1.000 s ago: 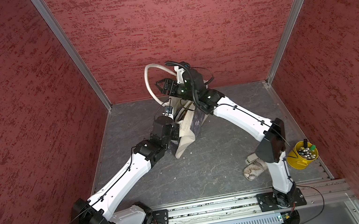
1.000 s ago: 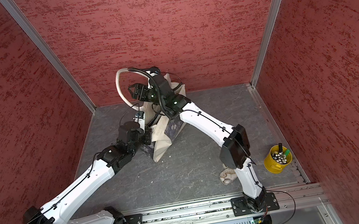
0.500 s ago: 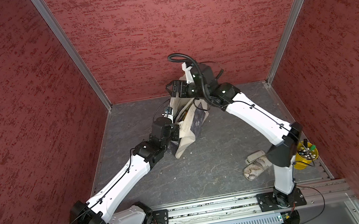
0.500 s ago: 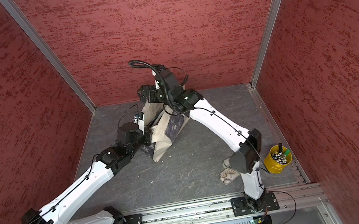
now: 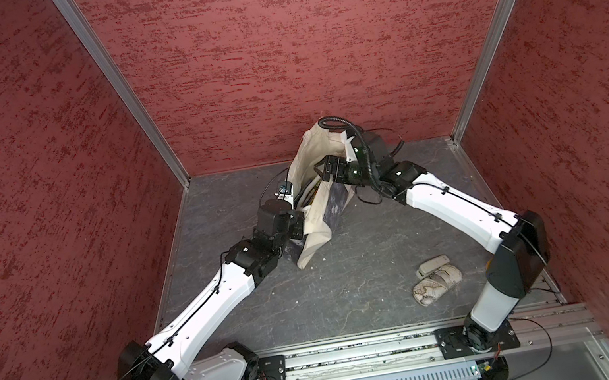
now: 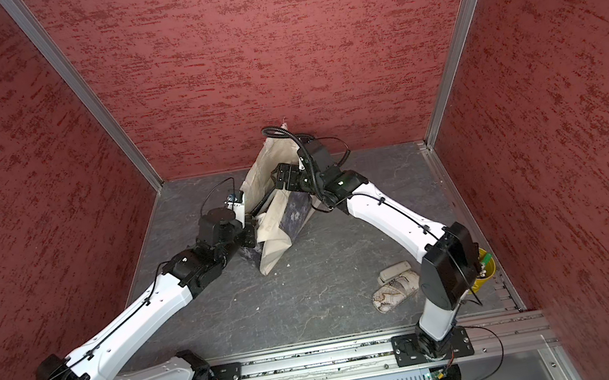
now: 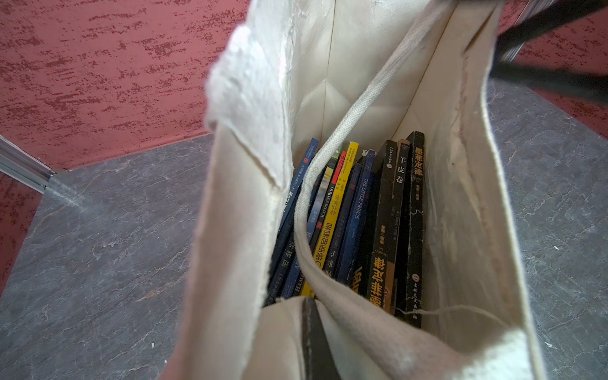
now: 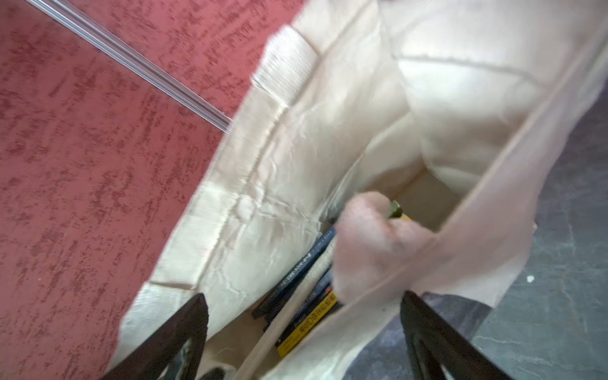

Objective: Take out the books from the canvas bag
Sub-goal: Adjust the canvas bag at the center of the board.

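Note:
The cream canvas bag point(image 5: 316, 218) point(image 6: 273, 227) stands upright at the back of the floor with its mouth open. Inside, the books point(image 7: 355, 214) point(image 8: 309, 316) stand on edge with spines up: dark blue, yellow and black with orange lettering. A handle strap point(image 7: 345, 138) droops across them. My left gripper point(image 5: 297, 226) point(image 7: 312, 329) is shut on the bag's near rim, with fabric bunched around its dark finger. My right gripper point(image 5: 323, 169) point(image 6: 278, 174) point(image 8: 302, 299) hangs open over the mouth of the bag point(image 8: 296, 164), its fingers wide apart and nothing held between them.
A white patterned pouch point(image 5: 438, 285) point(image 6: 395, 291) lies on the grey floor at the front right. A yellow cup point(image 6: 485, 269) sits behind my right elbow. Red walls close in three sides, and a metal rail point(image 5: 363, 350) runs along the front.
A second ago a bag handle loop stood raised at my right gripper. The loop has dropped, and the right arm has swung right and down over the bag mouth. The left arm has stayed put.

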### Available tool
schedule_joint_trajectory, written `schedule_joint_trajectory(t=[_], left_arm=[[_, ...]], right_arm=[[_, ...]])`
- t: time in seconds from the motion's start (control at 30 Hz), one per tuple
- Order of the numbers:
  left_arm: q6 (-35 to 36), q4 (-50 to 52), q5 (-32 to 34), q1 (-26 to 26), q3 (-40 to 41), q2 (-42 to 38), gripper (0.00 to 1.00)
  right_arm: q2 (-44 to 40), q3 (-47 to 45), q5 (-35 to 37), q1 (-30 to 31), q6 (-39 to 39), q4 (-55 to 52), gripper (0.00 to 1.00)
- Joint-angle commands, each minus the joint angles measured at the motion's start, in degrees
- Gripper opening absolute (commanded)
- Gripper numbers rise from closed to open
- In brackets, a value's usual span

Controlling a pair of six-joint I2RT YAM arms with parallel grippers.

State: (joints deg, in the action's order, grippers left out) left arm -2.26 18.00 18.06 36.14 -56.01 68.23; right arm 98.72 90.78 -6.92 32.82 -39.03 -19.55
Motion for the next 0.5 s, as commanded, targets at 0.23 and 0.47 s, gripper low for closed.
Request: schedule_joint_trajectory(t=[0.23,0.47], left_arm=[[2.48,-5.27,2.67,0.71,-1.03,-0.55,0.0],[8.44,-16.04,2.99,-1.3,1.01,1.1,0.0]], right_arm=[[-1.6,-8.15,-4.98,-4.25,-3.75,7.81,0.48],[-13.38,-27.6,-1.55,-4.28,-6.48,17.38,0.0]])
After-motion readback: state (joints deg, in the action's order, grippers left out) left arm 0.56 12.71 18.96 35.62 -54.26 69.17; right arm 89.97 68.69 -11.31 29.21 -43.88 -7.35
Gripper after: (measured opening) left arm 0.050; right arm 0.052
